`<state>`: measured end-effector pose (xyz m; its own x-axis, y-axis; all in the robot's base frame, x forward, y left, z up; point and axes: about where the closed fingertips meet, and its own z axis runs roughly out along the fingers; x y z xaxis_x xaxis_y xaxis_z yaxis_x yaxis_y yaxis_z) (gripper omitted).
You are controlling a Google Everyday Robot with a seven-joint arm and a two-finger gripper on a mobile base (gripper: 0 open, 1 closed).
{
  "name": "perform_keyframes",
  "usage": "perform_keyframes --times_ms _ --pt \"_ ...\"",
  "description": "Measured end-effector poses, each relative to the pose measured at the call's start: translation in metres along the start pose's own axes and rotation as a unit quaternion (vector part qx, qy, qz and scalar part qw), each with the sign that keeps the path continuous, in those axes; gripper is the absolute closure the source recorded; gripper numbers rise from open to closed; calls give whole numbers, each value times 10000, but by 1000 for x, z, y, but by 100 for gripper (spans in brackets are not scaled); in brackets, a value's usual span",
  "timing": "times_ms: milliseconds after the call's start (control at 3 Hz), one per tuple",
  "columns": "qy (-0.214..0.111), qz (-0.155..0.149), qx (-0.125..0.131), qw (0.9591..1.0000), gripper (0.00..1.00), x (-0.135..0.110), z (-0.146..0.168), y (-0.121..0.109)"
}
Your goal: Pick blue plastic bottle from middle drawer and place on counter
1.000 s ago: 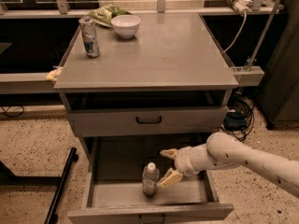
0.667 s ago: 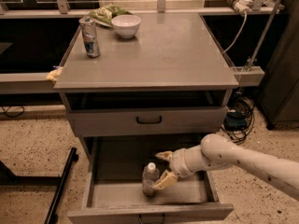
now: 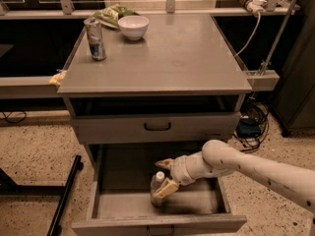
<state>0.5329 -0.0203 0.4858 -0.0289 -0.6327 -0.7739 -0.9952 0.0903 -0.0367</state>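
The blue plastic bottle [image 3: 156,184] stands upright with its white cap on the floor of the open middle drawer [image 3: 123,204], near the drawer's middle. My gripper [image 3: 165,176] reaches in from the right on a cream arm. It is open, with one finger behind the bottle and one in front, close around its body. The counter [image 3: 167,58] is the flat grey top above.
A dented silver-blue can [image 3: 95,38], a white bowl [image 3: 134,26] and a green bag [image 3: 110,13] sit at the counter's back left. A shut shallower drawer [image 3: 157,127] lies above the open one. A black stand leg [image 3: 64,195] is at the left, cables [image 3: 251,127] at the right.
My gripper has moved left inside the drawer, so its fingers now sit on either side of the bottle. The bottle has not moved.
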Motion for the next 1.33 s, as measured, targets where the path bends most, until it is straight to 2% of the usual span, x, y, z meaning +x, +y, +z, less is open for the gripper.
perform_keyframes --times_ms 333,1000,1333 --pt "-2 0 0 10000 49 0 0 0" --pt "-45 28 43 10000 96 -4 -10 6" --pt "-85 74 194 9997 100 -16 -33 15"
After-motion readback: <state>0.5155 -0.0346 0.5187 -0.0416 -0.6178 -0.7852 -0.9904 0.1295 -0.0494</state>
